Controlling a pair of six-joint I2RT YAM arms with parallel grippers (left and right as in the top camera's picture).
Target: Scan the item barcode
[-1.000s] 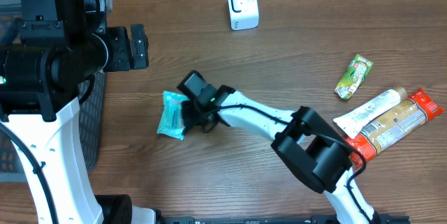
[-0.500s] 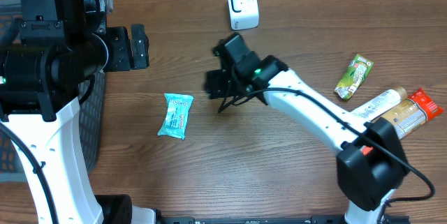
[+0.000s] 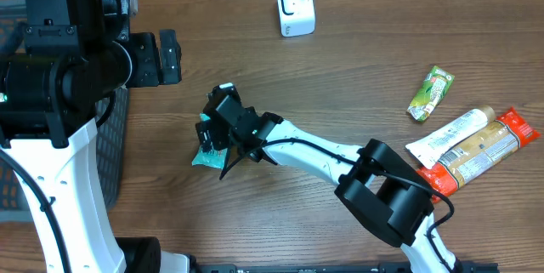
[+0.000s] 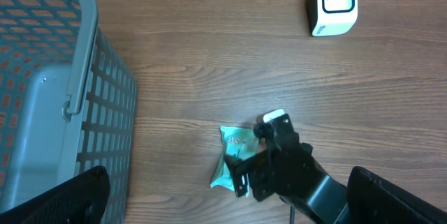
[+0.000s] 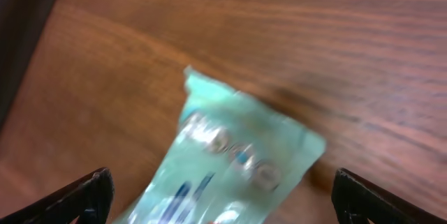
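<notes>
Hovering low, right tool point(image 3: 212, 135) spread over teal packet point(image 4: 230, 160).

A: What sort of place is this?
B: A robot lab dressed up as a shop checkout. A left arm point(image 3: 59, 77) and a right arm point(image 3: 314, 148), black and white with cables showing, reach over a wood-grain surface point(image 3: 340, 77).
A: What says shop?
B: A small white scanner point(image 3: 295, 6) stands at the far edge. A grey mesh basket point(image 4: 42, 77), the kind shoppers carry, sits at the left.
A: And the goods?
B: All are packaged retail items. A teal packet point(image 5: 237, 161) lies mid-surface. Well apart on the right lie a green pouch point(image 3: 431, 93), a white tube point(image 3: 450, 133) and an orange pack point(image 3: 480, 150), close together.
</notes>
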